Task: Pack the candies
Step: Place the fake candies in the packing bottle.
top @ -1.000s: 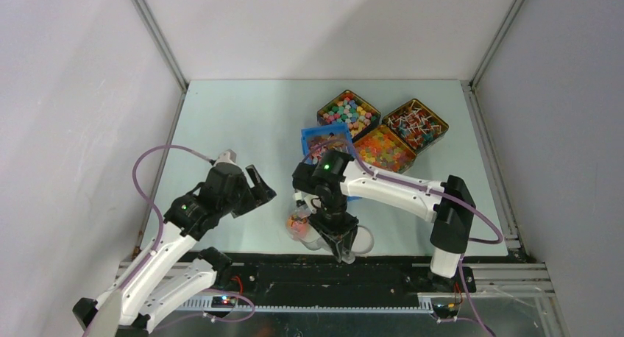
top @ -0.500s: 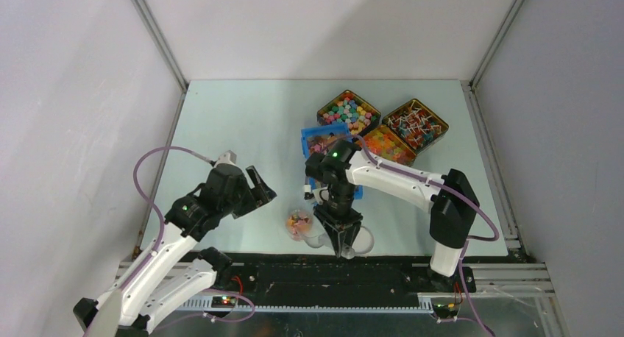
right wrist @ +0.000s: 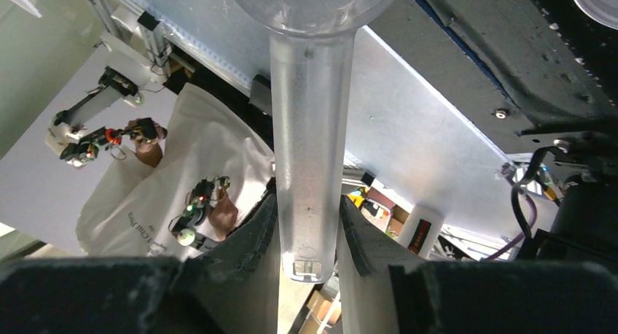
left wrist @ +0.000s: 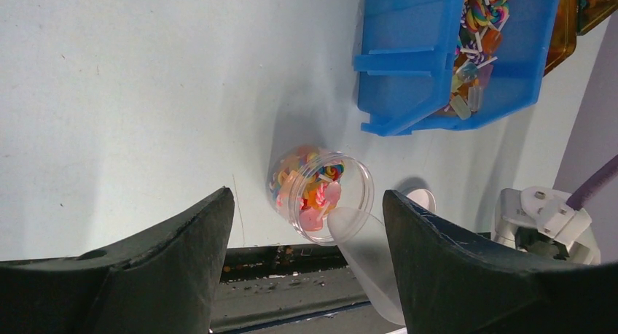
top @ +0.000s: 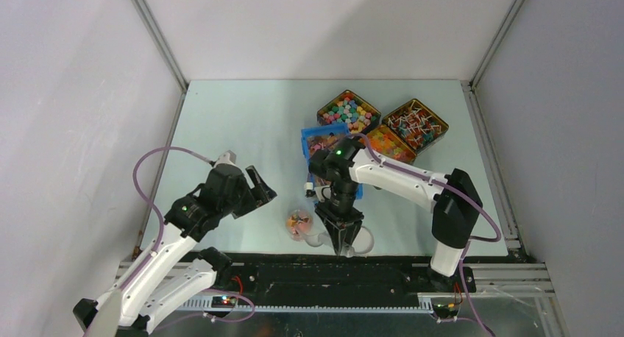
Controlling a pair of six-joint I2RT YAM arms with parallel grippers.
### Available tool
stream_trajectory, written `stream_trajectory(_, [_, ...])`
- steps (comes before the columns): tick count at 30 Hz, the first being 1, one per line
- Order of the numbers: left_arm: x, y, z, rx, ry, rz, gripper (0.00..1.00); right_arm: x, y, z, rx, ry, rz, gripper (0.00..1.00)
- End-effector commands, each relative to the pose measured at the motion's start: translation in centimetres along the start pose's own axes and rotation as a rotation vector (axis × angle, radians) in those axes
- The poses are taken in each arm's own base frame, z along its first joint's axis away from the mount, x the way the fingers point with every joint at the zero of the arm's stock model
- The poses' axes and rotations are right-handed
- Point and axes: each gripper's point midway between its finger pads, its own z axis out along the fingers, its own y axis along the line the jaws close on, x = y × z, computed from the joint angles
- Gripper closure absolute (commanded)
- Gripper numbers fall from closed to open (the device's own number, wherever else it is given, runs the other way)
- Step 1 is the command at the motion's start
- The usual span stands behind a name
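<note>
Worktop [top: 243, 123] fills mid frame. R arm [top: 397, 179] has barely moved in the last sec, and the clear jar [top: 298, 224], lower centre, is still in view. L tool [top: 259, 188], lower left, hasn't budged: fingers wide apart, nothing btwn them. R tool [right wrist: 309, 232] is clamped on the clear scoop [right wrist: 310, 130] by its handle, bowl end at the jar's rim. Bulk candies [top: 388, 146] sit upper right of centre, partly behind R arm. A few are already in the jar. Looks like a load just went in; prob more trips needed.
</note>
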Motion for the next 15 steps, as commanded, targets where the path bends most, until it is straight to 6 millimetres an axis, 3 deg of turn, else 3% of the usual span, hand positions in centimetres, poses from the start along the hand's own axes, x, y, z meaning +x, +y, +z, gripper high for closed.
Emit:
stream_trajectory(1, [-0.7, -0.9, 0.0, 0.034, -0.022, -0.010, 0.19, 0.4, 0.4, -1.8, 0.042, -0.116, -0.100, 1.00])
stream_trajectory(5, [-0.6, -1.1, 0.1, 0.037, -0.013, -0.003, 0.19, -0.5, -1.5, -3.5, 0.178, -0.243, -0.144, 1.00])
stream_trajectory(8, [-0.7, -1.4, 0.2, 0.049, -0.008, 0.006, 0.19, -1.3, -4.0, -5.2, 0.306, -0.331, -0.126, 1.00])
stream_trajectory(15, [-0.8, -1.7, 0.5, 0.034, 0.014, 0.059, 0.18, -1.3, -8.2, -8.1, 0.467, -0.435, -0.016, 1.00])
